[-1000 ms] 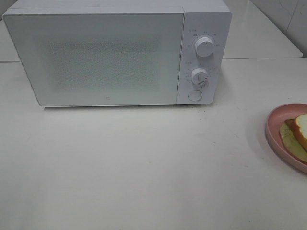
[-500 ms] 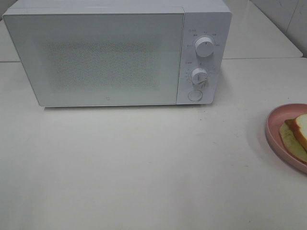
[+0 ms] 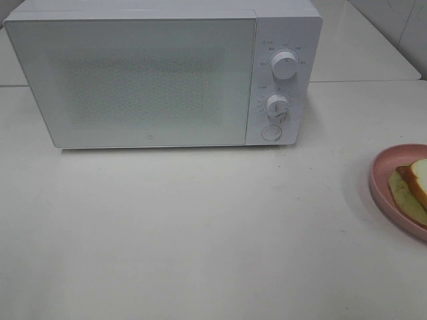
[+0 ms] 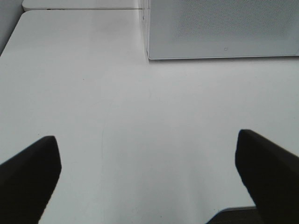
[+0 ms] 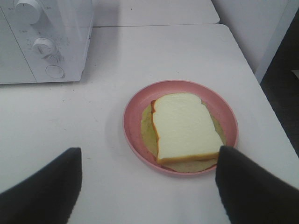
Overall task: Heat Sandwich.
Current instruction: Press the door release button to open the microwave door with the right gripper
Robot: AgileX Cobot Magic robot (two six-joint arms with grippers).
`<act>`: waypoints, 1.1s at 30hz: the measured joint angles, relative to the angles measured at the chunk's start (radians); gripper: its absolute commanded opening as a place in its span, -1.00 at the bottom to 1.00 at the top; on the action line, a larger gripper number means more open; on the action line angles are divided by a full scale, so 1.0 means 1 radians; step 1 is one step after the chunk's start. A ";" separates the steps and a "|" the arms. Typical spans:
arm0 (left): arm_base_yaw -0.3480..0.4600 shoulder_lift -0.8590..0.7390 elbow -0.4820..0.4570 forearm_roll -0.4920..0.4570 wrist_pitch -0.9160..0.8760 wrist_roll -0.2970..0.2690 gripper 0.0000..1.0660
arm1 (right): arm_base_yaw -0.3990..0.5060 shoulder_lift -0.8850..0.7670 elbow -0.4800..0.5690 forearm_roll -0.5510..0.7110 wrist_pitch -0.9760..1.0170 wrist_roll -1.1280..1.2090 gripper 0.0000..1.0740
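Observation:
The sandwich (image 5: 184, 127), white bread with a tan crust over pale yellow-green filling, lies on a pink plate (image 5: 133, 108). In the high view the sandwich (image 3: 415, 187) and plate (image 3: 380, 177) are cut off by the right edge. A white microwave (image 3: 153, 73) stands at the back of the table with its door shut. My right gripper (image 5: 147, 186) hangs open above the table, short of the plate, its dark fingers (image 5: 44, 189) spread wide. Over bare table in front of the microwave's left corner (image 4: 149, 51), my left gripper (image 4: 149, 177) is open and empty. Neither arm shows in the high view.
The microwave carries two dials (image 3: 285, 65) and a round button (image 3: 271, 133) on its right panel. The white table (image 3: 200, 233) ends close to the plate on the right, where a dark gap (image 5: 280, 74) drops away. A second tabletop lies behind.

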 measured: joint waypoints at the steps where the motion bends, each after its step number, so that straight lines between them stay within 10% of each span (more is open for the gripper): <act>1: 0.000 0.000 0.000 0.000 0.000 0.000 0.81 | 0.000 0.029 -0.001 0.000 -0.033 0.000 0.42; 33: 0.000 0.000 0.000 0.000 0.000 0.000 0.81 | 0.000 0.527 -0.001 0.000 -0.514 0.001 0.42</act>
